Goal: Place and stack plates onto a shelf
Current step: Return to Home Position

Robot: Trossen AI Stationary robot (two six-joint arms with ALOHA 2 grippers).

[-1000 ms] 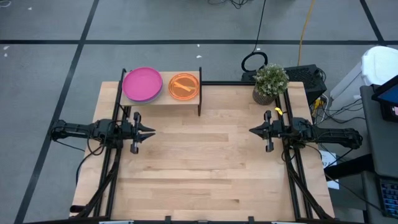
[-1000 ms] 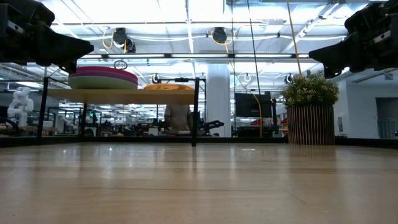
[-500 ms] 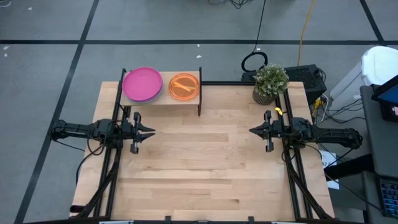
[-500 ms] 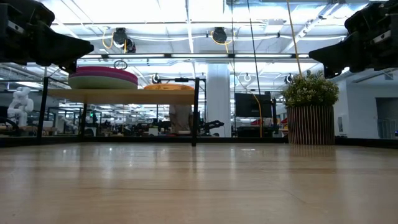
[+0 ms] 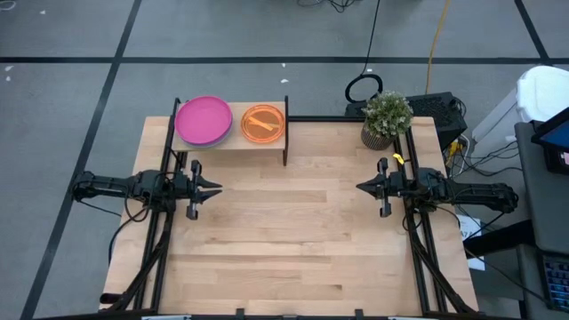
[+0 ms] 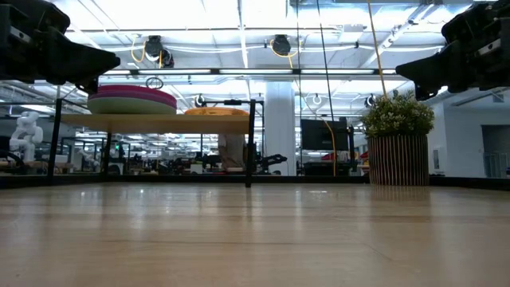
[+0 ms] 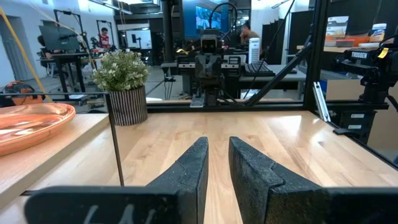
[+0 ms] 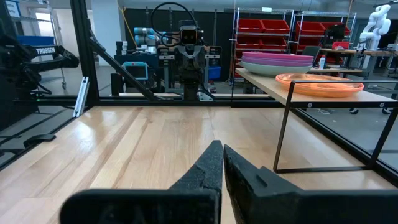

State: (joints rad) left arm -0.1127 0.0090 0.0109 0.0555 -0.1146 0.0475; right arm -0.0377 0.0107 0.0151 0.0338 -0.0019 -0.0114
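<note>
The shelf (image 5: 231,140), a small light-wood board on thin black legs, stands at the table's far left. On it sit a stack of larger plates with a magenta one on top (image 5: 204,120) and a stack of smaller plates with an orange one on top (image 5: 262,123). The low view shows the large stack (image 6: 131,100) resting flat on the board. My left gripper (image 5: 219,187) hovers at the table's left side, empty, its fingers a narrow gap apart (image 7: 219,146). My right gripper (image 5: 359,187) hovers at the right side, shut and empty (image 8: 222,149).
A potted plant (image 5: 387,118) in a ribbed pot stands at the table's far right corner. The bare wooden tabletop (image 5: 293,240) lies between the two arms. Black frame rails run along the table's left and right edges.
</note>
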